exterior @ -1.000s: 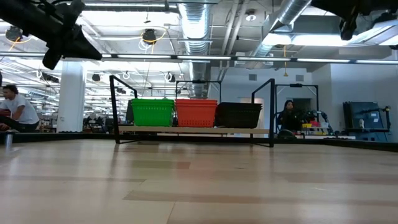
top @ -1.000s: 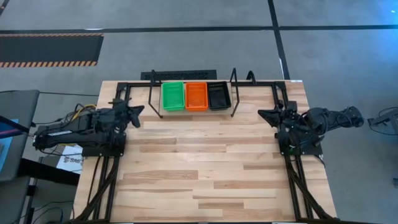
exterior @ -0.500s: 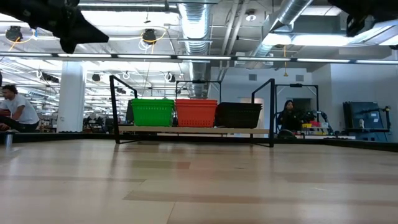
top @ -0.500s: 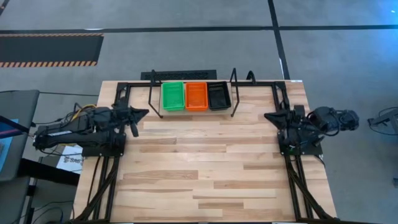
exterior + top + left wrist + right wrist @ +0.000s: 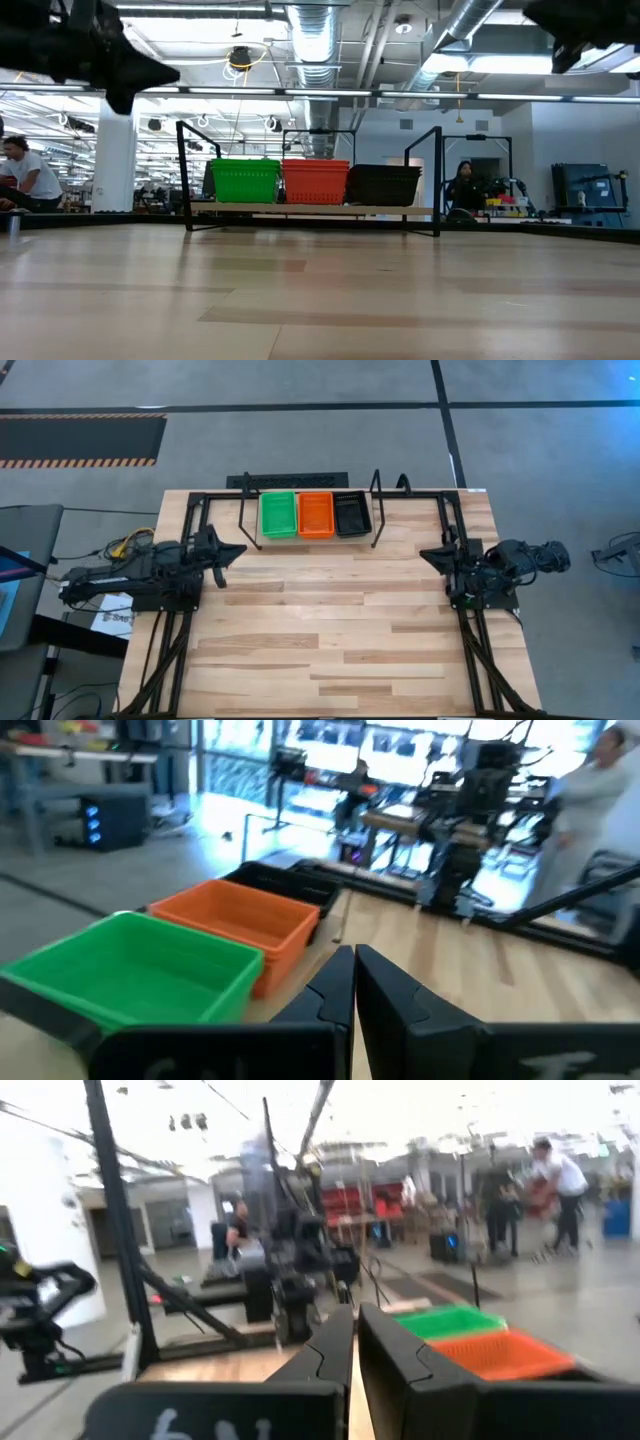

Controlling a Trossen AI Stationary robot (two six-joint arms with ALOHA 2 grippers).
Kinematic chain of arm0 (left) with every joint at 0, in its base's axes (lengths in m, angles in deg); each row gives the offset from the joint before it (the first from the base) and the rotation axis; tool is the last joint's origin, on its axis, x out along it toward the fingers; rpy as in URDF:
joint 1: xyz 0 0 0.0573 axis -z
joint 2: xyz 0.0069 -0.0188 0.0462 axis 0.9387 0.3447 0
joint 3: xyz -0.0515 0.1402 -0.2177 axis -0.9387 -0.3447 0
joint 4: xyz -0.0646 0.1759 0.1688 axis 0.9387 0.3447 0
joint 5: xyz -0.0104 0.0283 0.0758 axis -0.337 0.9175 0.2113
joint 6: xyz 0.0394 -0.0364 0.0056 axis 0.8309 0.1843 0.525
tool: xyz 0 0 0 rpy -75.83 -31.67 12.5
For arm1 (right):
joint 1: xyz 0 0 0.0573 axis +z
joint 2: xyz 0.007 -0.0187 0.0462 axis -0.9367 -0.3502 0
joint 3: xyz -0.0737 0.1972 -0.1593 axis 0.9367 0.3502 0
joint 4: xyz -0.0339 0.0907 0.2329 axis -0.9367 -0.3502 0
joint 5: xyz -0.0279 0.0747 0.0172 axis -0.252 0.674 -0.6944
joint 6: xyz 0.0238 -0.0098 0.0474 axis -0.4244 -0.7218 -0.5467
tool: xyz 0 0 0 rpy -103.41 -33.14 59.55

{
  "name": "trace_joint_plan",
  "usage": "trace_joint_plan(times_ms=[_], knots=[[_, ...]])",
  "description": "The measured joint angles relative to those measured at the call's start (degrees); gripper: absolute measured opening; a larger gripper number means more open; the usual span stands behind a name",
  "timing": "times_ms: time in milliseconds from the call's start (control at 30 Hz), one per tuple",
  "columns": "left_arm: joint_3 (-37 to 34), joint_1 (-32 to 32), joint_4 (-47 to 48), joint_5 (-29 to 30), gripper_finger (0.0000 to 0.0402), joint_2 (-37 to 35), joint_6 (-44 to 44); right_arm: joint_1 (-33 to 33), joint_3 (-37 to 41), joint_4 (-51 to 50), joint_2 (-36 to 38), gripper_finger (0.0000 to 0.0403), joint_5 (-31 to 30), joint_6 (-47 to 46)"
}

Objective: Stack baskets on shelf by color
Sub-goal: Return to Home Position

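Note:
On the shelf (image 5: pixel 310 538) at the table's far middle, the baskets rest on their bottoms in a row: green (image 5: pixel 278 515), orange (image 5: pixel 316 514), black (image 5: pixel 352 513). The low view shows them side by side as green (image 5: pixel 245 181), orange (image 5: pixel 316 181) and black (image 5: pixel 383 185). My left gripper (image 5: pixel 238 550) hangs shut above the table's left side, pointing level toward the right, well short of the shelf. My right gripper (image 5: pixel 424 553) hangs slightly open at the table's right side, pointing left. Both wrist views show the fingers (image 5: pixel 352 970) (image 5: pixel 355 1330) close together with nothing between them.
The black tube frame (image 5: pixel 200 500) runs along the table's far edge and down both sides under the arms. Bare wood (image 5: pixel 330 630) fills the middle and near part of the table. People (image 5: pixel 20 175) sit and stand in the room beyond.
My left gripper has moved slightly inward and my right one has sunk a little. Each gripper has drifted slightly toward the table's near edge and rolled about its own line. The baskets and the shelf have stayed put.

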Motion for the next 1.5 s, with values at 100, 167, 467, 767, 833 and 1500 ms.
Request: trace_joint_plan(times_ms=[100,167,467,767,833,1500], knots=[[-4.6,0.0,-3.9,-1.8,0.0000,-3.4,-1.2,0.0,-0.1,-0.1,0.1,0.0043,0.7,0.9],[-6.3,0.0,-3.4,-2.0,0.0000,-5.7,-2.4,0.0,0.0,-0.3,0.0,0.0043,1.1,1.4],[-9.3,0.0,-1.4,-3.9,0.0000,-10.3,-2.8,0.0,0.0,-6.3,0.1,0.0043,1.4,1.9],[-9.3,0.0,2.2,-4.1,0.0000,-10.0,-4.9,0.0,0.0,-12.3,0.1,0.0043,1.2,2.0],[-9.3,0.0,2.3,-4.1,0.0000,-10.0,-4.7,0.0,0.1,-12.5,0.1,0.0043,1.2,2.0],[-9.2,0.0,2.6,-5.1,0.0000,-10.0,-0.4,0.0,13.1,5.2,0.1,0.0043,0.1,6.6]])
